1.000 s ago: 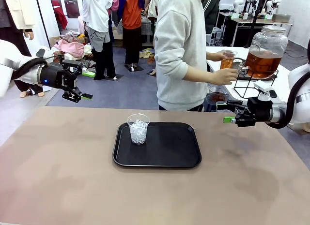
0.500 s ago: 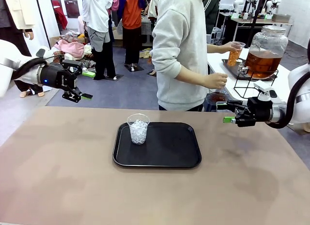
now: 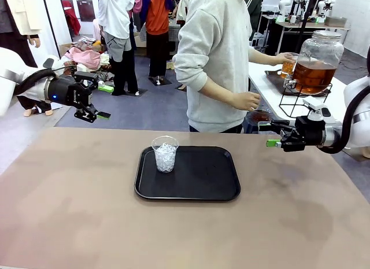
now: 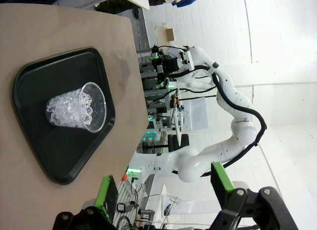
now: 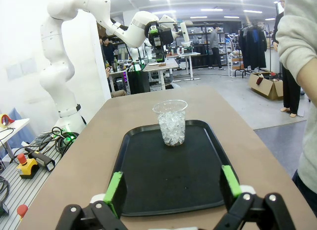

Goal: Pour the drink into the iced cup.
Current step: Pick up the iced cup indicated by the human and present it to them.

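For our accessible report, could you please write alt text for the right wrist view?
A clear cup of ice stands upright on a black tray on a brown table, framed by the open right end effector; a person's grey sleeve shows at right.

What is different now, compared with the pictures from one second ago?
The person's hand carried the small cup of amber drink sideways, up to the dispenser jar. The other hand drew back toward the body. The iced cup, the black tray, the left gripper and the right gripper, both open, stayed in place.
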`<action>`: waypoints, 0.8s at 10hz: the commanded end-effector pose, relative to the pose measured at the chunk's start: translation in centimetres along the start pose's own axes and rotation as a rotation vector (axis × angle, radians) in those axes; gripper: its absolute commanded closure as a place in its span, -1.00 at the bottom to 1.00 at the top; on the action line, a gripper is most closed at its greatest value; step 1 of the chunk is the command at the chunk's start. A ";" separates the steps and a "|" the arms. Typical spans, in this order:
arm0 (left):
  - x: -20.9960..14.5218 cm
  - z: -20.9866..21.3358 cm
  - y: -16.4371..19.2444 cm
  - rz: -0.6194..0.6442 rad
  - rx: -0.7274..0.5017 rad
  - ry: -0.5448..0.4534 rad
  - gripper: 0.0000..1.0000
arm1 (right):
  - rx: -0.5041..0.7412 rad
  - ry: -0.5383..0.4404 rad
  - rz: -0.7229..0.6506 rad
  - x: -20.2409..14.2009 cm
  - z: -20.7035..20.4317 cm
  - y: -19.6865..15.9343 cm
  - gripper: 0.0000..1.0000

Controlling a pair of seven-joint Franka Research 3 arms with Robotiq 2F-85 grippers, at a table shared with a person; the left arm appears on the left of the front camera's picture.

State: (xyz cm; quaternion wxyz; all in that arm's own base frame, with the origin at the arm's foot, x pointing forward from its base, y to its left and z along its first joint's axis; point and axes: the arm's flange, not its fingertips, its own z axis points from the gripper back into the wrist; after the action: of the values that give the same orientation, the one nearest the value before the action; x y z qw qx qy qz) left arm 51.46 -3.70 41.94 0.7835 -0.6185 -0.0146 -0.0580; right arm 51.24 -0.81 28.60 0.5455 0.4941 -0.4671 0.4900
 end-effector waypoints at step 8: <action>-0.2 -0.1 -0.3 -0.001 -0.009 -0.007 -1.00 | -0.004 0.008 0.004 0.3 0.0 -0.1 -1.00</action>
State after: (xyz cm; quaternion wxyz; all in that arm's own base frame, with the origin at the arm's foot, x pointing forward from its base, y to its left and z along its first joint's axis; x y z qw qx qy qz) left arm 51.46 -3.70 41.94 0.7835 -0.6185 -0.0146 -0.0580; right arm 51.24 -0.81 28.60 0.5455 0.4941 -0.4671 0.4900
